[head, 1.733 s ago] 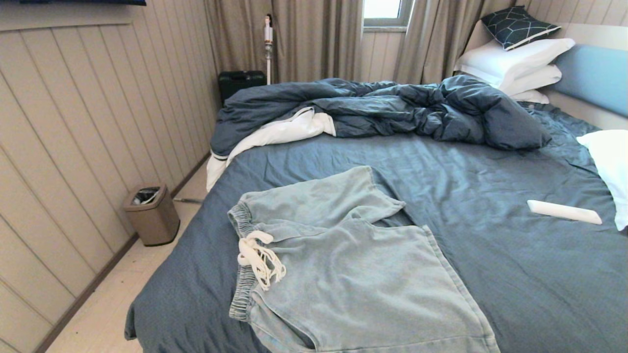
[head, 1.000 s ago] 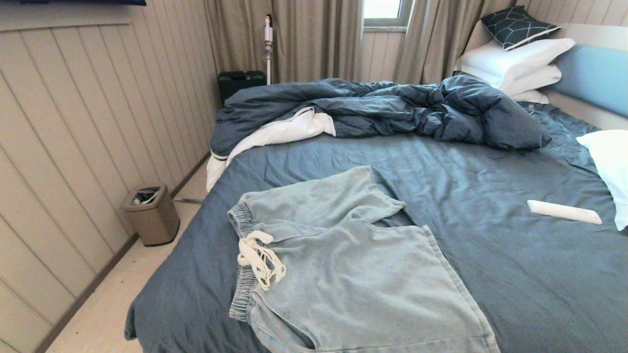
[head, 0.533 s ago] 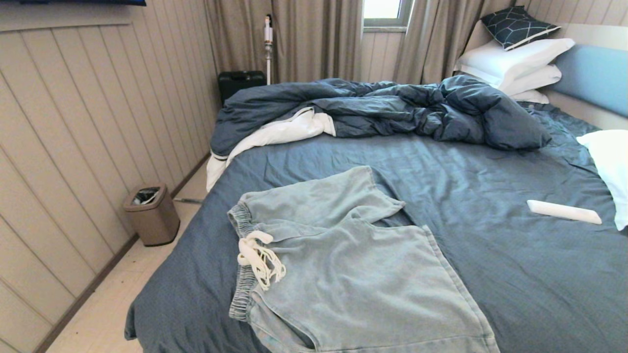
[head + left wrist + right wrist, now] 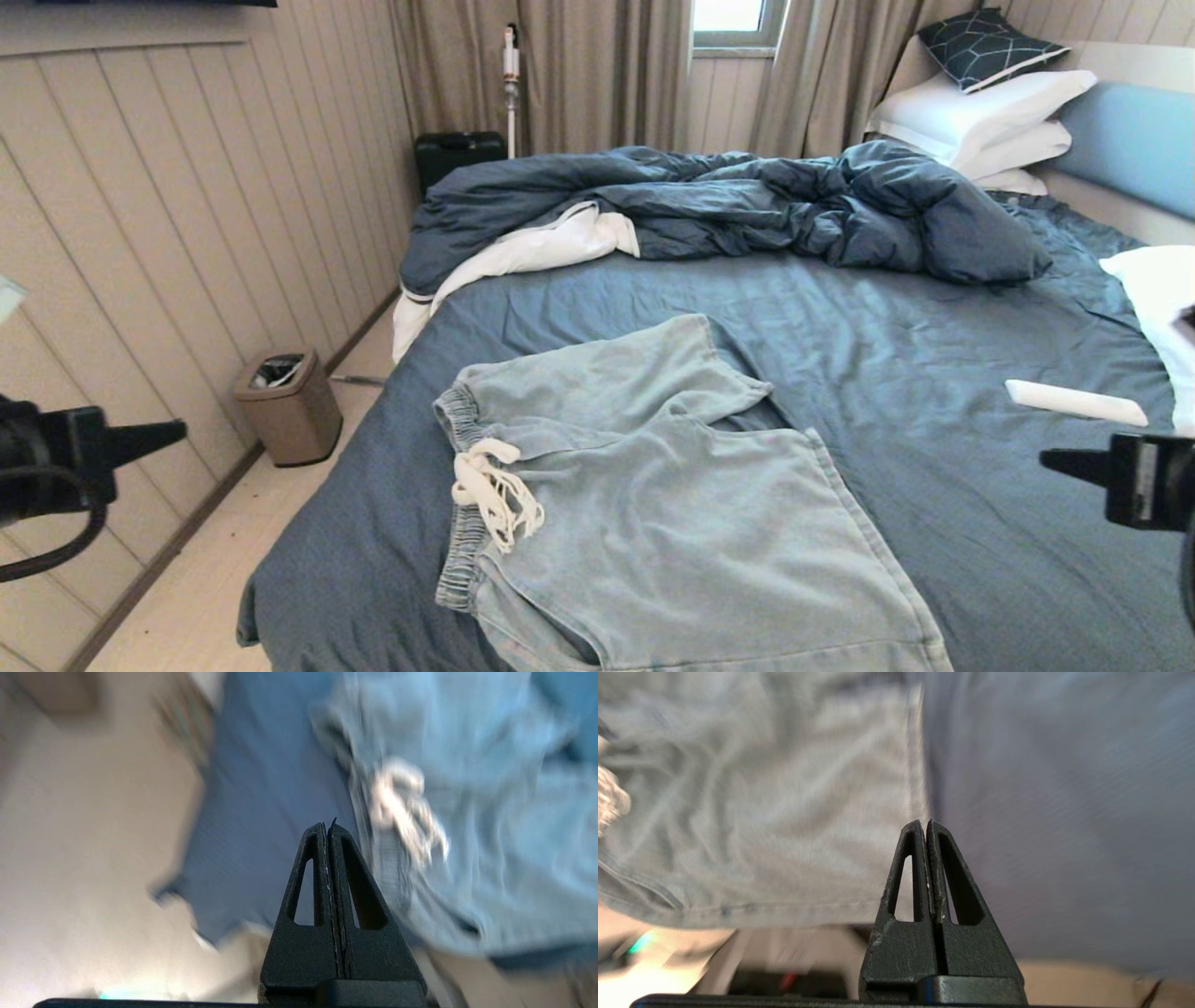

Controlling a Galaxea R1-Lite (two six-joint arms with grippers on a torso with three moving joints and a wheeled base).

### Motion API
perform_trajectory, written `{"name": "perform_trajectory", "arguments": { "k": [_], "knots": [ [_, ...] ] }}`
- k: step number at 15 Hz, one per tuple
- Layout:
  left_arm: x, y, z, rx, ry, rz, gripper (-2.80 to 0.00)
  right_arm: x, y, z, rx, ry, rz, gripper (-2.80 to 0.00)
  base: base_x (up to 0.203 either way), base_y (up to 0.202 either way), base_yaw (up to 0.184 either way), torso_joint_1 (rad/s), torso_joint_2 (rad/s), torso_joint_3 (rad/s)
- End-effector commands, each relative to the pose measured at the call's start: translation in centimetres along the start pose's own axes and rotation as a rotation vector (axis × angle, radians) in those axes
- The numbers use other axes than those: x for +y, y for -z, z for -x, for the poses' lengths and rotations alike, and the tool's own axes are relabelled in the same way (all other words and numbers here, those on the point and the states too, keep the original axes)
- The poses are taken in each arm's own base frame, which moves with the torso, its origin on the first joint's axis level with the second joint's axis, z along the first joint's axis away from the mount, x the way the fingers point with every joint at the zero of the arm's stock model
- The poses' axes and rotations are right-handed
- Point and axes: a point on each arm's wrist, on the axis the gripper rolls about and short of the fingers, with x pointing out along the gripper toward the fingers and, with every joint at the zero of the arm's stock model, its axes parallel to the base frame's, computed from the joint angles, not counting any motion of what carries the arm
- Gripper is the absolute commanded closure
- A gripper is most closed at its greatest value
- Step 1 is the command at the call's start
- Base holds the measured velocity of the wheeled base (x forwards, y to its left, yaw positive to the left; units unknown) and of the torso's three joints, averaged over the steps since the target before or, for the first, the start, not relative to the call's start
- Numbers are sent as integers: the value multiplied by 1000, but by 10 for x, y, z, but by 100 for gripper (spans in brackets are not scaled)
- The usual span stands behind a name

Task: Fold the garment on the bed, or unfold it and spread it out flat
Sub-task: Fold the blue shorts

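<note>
The pale blue denim shorts (image 4: 653, 504) lie spread on the slate-blue bed (image 4: 934, 373), waistband to the left with the white drawstring (image 4: 490, 490) bunched on it. One leg reaches towards the duvet, the other runs to the near edge. My left gripper (image 4: 177, 429) is shut and empty, high over the floor, left of the bed. In its wrist view the left gripper (image 4: 328, 823) points at the sheet beside the waistband (image 4: 373, 849). My right gripper (image 4: 1050, 457) is shut and empty above the sheet, right of the shorts. From the right wrist, the gripper (image 4: 924, 823) sits near the leg's side edge (image 4: 915, 765).
A crumpled dark blue duvet (image 4: 747, 205) with white lining lies across the far side. White pillows (image 4: 980, 112) and a patterned cushion (image 4: 985, 47) lean on the headboard (image 4: 1130, 140). A white remote-like bar (image 4: 1074, 403) lies at right. A bin (image 4: 288, 406) stands on the floor.
Both grippers have come into the head view, the left at the left edge, the right at the right edge. The shorts have not moved.
</note>
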Motion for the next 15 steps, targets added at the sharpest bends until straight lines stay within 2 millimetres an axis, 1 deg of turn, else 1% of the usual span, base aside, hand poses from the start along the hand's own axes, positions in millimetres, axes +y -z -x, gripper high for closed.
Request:
{"name": "perform_trajectory", "arguments": {
  "k": [1, 3, 4, 7, 8, 9, 12, 15],
  "knots": [
    [6, 13, -69, 251, 23, 35, 0, -21, 7, -57, 210, -34, -93, 0, 0, 0, 0, 0, 0, 0],
    [-5, 30, -101, 395, 90, 34, 0, -31, 28, -69, 312, -34, -138, 0, 0, 0, 0, 0, 0, 0],
    [-12, 39, -113, 454, 133, 33, 0, -33, 37, -74, 352, -32, -135, 0, 0, 0, 0, 0, 0, 0],
    [-22, 54, -137, 567, 219, 37, 0, -37, 59, -89, 469, -40, -115, 0, 0, 0, 0, 0, 0, 0],
    [-24, 58, -143, 586, 228, 33, 0, -37, 64, -91, 492, -39, -115, -220, 0, 0, 0, 0, 0, 0],
    [-26, 62, -148, 586, 238, 27, -280, -38, 67, -92, 495, -40, -115, -280, 0, 0, 0, 0, 0, 0],
    [-27, 64, -157, 593, 240, 26, -280, -39, 80, -92, 512, -53, -50, -280, 0, 0, 0, 0, 0, 0],
    [-32, 70, -170, 599, 253, 11, -280, -40, 91, -95, 564, -57, -47, -280, 0, 0, 0, 0, 0, 0]
  ]
}}
